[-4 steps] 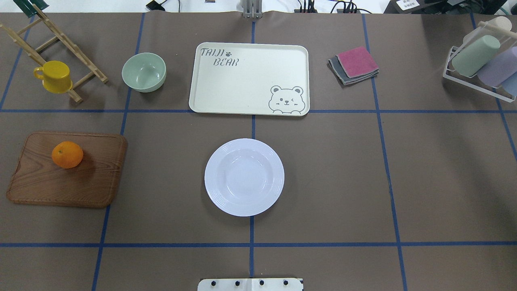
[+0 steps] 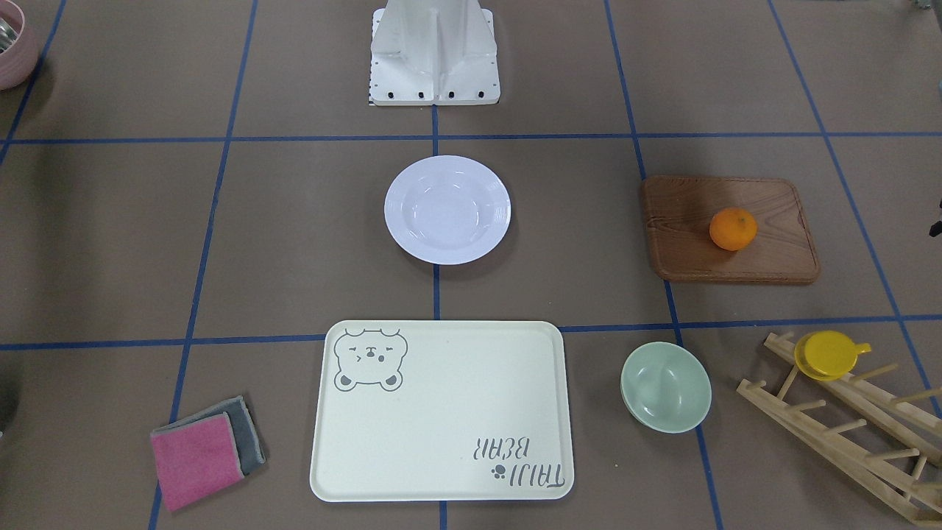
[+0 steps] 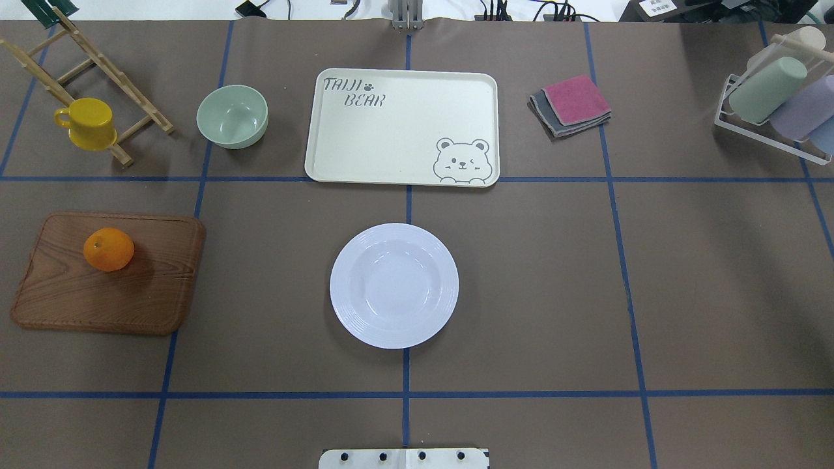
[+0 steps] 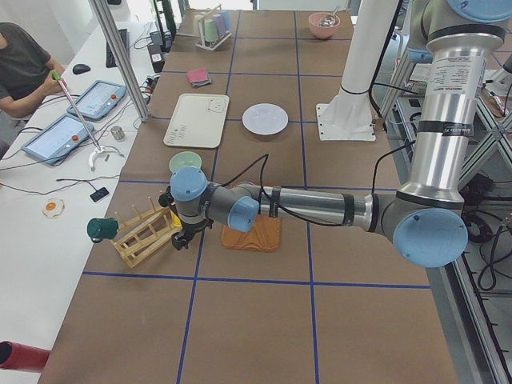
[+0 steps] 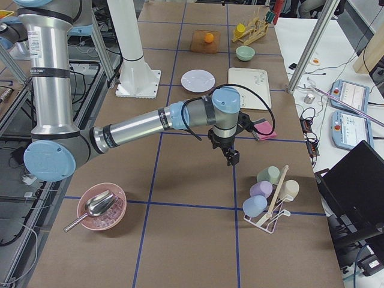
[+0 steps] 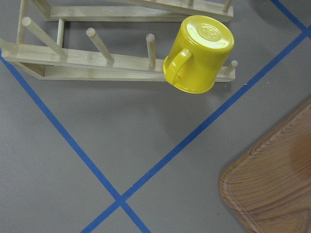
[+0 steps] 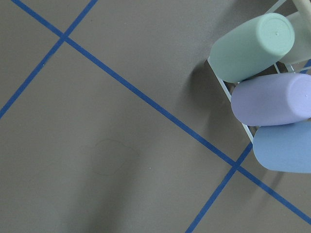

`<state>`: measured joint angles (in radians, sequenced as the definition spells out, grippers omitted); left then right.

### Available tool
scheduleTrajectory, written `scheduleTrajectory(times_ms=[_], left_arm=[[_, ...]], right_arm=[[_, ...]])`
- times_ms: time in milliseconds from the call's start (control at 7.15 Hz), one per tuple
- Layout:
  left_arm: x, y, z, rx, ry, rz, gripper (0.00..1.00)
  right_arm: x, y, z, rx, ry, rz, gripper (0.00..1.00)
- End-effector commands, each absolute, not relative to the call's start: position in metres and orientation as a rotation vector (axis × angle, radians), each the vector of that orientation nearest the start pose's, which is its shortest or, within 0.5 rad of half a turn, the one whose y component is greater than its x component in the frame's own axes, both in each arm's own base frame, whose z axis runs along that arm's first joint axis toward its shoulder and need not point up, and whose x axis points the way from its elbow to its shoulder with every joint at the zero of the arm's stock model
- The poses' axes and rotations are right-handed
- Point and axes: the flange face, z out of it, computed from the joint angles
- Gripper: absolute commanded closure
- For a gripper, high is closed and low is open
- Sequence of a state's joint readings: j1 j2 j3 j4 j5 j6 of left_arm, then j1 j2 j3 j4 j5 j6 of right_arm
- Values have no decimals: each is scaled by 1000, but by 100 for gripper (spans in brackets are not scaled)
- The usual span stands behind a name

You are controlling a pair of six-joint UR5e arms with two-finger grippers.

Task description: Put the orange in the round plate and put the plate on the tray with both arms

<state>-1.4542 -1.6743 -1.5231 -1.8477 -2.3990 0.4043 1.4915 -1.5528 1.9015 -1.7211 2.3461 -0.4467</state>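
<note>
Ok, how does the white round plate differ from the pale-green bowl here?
The round plate is white, the bowl pale green. The plate is wider and shallower with a ribbed rim; the bowl is narrower and deeper. The plate sits mid-table; the bowl stands beside the tray, on the robot's left. Both are round, upright and empty.

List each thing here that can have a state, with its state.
orange: resting on the wooden board.
round plate: upright, empty, on the table.
tray: flat, nothing on it.
green bowl: upright, empty.
yellow cup: upside down on a wooden rack peg.
cloths: folded, stacked.
left tool: open.
right tool: open.
</note>
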Motion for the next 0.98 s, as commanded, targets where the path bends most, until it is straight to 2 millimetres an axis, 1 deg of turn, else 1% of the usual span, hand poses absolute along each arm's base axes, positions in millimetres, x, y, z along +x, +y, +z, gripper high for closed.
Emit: scheduleTrajectory(times_ms=[0,140,419,559,699,839], left_arm=[[5,-552,599,427,782,622,0],[22,-552,599,416,788,651,0],[23,-554,594,425,787,656,0],[24,-557,588,435,785,660,0],[24,-558,588,434,785,659,0],[24,-562,578,447,779,662,0]], right_arm=[[23,-491,504,330,-739,-577,0],[22,-491,504,329,-739,-579,0],[18,-491,502,330,-740,-589,0],[18,-491,502,329,-741,-590,0],[16,-491,502,328,-741,-593,0],[15,-491,502,328,-740,-596,0]])
